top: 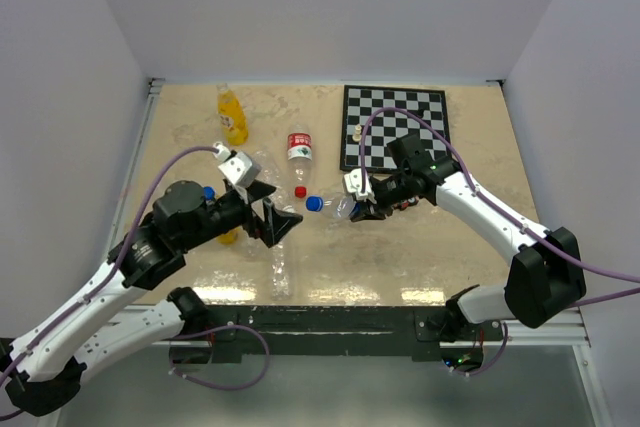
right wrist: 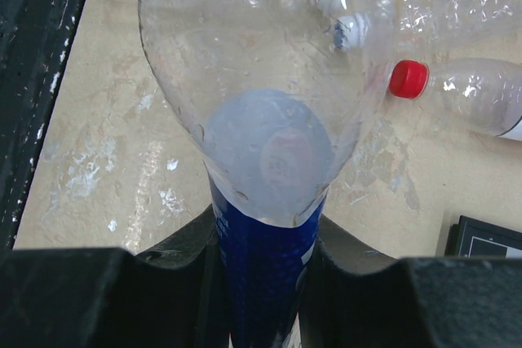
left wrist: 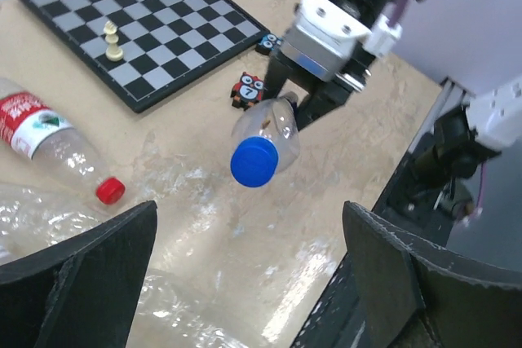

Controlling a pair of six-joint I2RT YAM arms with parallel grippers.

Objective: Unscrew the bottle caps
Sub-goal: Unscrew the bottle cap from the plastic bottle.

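Right gripper (top: 358,205) clamps the clear bottle (left wrist: 273,124) aloft mid-table; left gripper (left wrist: 249,226) gapes wide, empty, just left of the blue cap (left wrist: 254,161). Centre the jaws squarely on its ribs before squeezing and twisting

The left arm (top: 100,292) extends forward and inward from its base; the left gripper (top: 286,209) points toward the right arm with jaws spread wide, gripping nothing. The right arm (top: 490,212) reaches inward, and the right gripper (top: 358,207) is clamped on a clear bottle (left wrist: 273,126).
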